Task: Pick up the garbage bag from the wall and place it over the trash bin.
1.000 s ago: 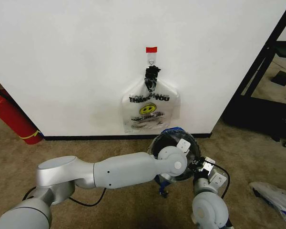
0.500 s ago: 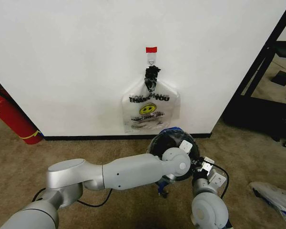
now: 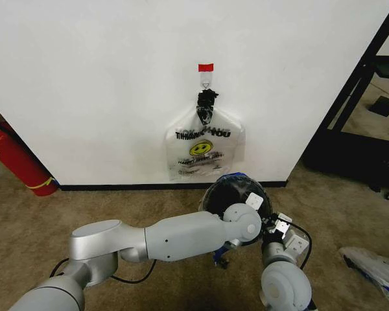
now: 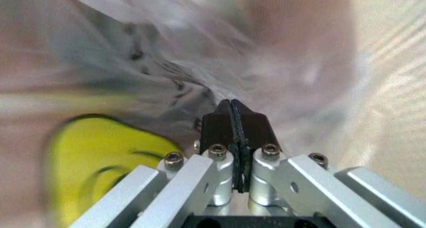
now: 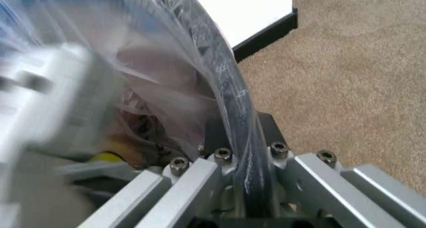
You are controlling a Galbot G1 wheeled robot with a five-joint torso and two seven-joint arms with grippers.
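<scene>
Head view: against the white wall (image 3: 91, 78), at the foot of its black baseboard (image 3: 117, 187), stands the trash bin (image 3: 215, 194) on the carpet (image 3: 104, 207). Lying over the bin's rim, the garbage bag (image 3: 235, 176), blue patch on the wall side. Reaching across from the left, the left arm (image 3: 181, 236), its wrist above the bin's mouth. Rising from the near edge, the right arm (image 3: 283, 275), its end at the bin's right-hand rim. Higher on the wall, red tape (image 3: 206, 67) and a hook (image 3: 206, 83) carrying the fuller white smiley bag (image 3: 204, 146). By the wall's left end, a red fire extinguisher (image 3: 16, 159).

Left wrist view: left gripper (image 4: 232, 106) with black pads (image 4: 216, 125) pressed flat together, no gap. Tips right against crinkled translucent film of the garbage bag (image 4: 173, 63); cannot tell whether any film is nipped between them. Beside the fingers, the yellow smiley (image 4: 100, 163), blurred.

Right wrist view: right gripper (image 5: 241, 125) clamped on the rim of the trash bin (image 5: 223, 73), one finger inside, one outside. Stretched over that rim and down the inner wall, the garbage bag (image 5: 153, 88). Inside the bin, blurred, the left arm (image 5: 53, 103). Beyond the rim, carpet (image 5: 346, 78) and baseboard (image 5: 266, 36).
</scene>
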